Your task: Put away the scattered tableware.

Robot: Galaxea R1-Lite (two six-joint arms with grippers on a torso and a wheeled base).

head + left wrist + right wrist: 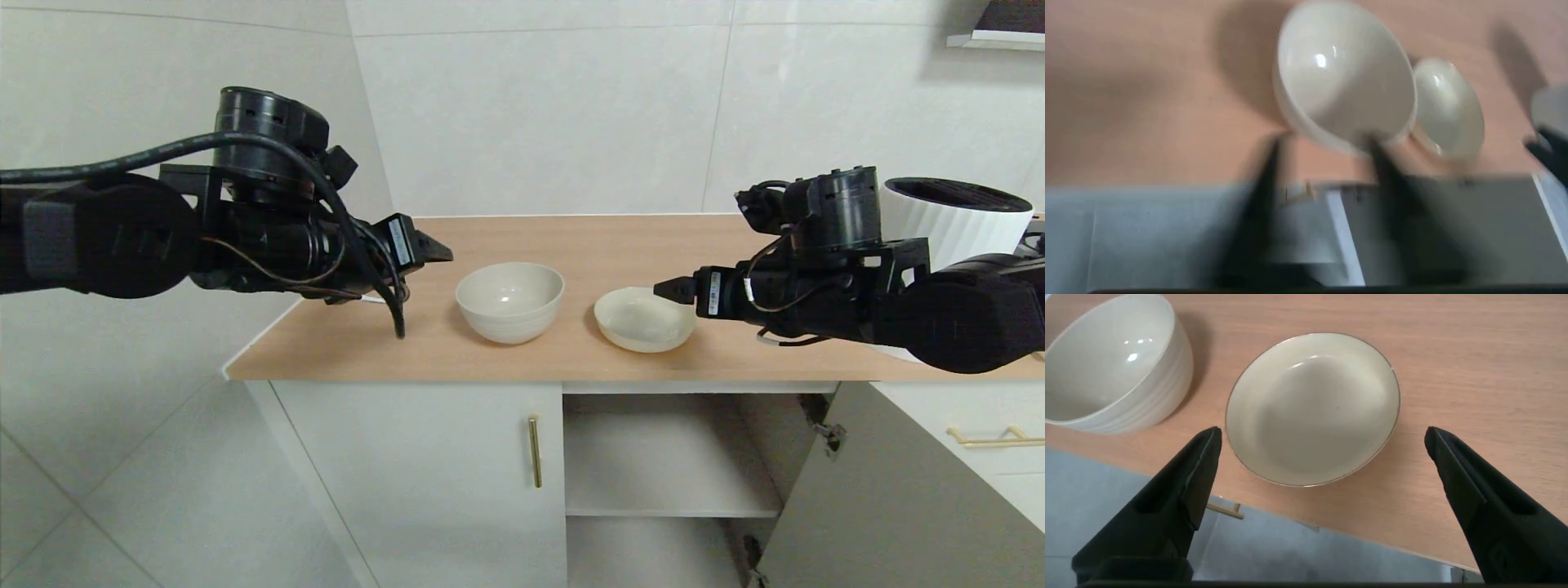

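Two pieces of tableware sit on the wooden counter [571, 237]. One is a deep white bowl [510, 300] [1343, 73] [1114, 363]. To its right is a shallower cream bowl [643, 318] [1447, 106] [1313, 408]. My left gripper [433, 249] [1327, 175] hovers just left of the deep bowl, open, with nothing between its blurred fingers [1266, 188]. My right gripper [673, 287] [1323, 439] hangs at the shallow bowl's right rim. It is open wide, its fingers [1184, 498] spread to either side of the bowl, apart from it.
A white ribbed container [955, 220] stands at the counter's far right, behind my right arm. Below the counter the right cabinet door [882, 498] hangs open onto a bare shelf [669, 482]. The left door [457, 482] is closed. Tiled wall behind.
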